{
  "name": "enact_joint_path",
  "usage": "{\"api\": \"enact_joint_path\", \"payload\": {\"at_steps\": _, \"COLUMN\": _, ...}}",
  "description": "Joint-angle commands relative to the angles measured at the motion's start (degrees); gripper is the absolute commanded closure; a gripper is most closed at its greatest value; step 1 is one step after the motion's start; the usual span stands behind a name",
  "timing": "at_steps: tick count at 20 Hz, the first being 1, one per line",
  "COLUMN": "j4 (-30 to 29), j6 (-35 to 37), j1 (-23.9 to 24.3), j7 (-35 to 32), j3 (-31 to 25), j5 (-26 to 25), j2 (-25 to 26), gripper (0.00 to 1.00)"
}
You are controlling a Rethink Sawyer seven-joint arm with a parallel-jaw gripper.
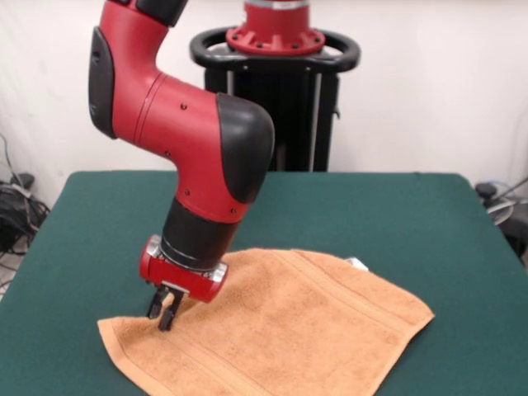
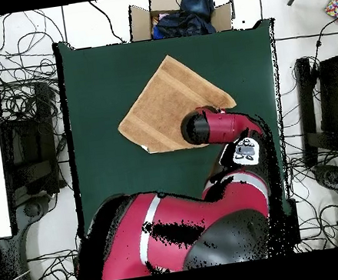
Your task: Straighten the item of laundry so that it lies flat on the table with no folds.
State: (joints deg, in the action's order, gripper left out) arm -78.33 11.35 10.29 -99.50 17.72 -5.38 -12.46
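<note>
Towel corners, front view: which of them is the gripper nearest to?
The gripper is nearest the pointed left corner of the towel, the one toward the picture's lower left. The right corner and the far corner with the white tag lie well away from it.

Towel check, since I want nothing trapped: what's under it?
Only the table shows around the towel, which lies nearly flat without lumps. Anything thin beneath is covered.

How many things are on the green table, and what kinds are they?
Towels: 1, the orange-tan towel
White tags: 1, a small tag at the towel's edge
Robot grippers: 1, the gripper reaching down onto the towel
Total: 3, all on or over the table
</note>
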Motion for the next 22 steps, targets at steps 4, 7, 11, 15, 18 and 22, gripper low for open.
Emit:
{"api": "enact_joint_path", "payload": {"at_steps": 4, "j4": -14.6, "j6": 6.8, "j1": 2.3, "j7": 0.0, "j3": -3.4, "j5": -8.7, "j2": 7.0, "gripper": 1.00}}
{"api": "enact_joint_path", "payload": {"at_steps": 7, "j4": -14.5, "j6": 6.1, "j1": 3.8, "j7": 1.2, "j3": -4.1, "j5": -10.6, "j2": 6.5, "gripper": 1.00}}
{"api": "enact_joint_path", "payload": {"at_steps": 11, "j4": -13.9, "j6": 6.4, "j1": 4.9, "j7": 2.2, "j3": -4.5, "j5": -12.8, "j2": 6.2, "gripper": 1.00}}
{"api": "enact_joint_path", "payload": {"at_steps": 15, "j4": -12.4, "j6": 6.9, "j1": 6.1, "j7": 3.1, "j3": -4.9, "j5": -14.8, "j2": 6.8, "gripper": 1.00}}
{"api": "enact_joint_path", "payload": {"at_steps": 18, "j4": -11.6, "j6": 7.7, "j1": 7.1, "j7": 3.5, "j3": -5.3, "j5": -15.8, "j2": 6.9, "gripper": 1.00}}
{"api": "enact_joint_path", "payload": {"at_steps": 22, "j4": -12.1, "j6": 10.3, "j1": 7.4, "j7": 3.7, "j3": -5.3, "j5": -16.6, "j2": 5.6, "gripper": 1.00}}
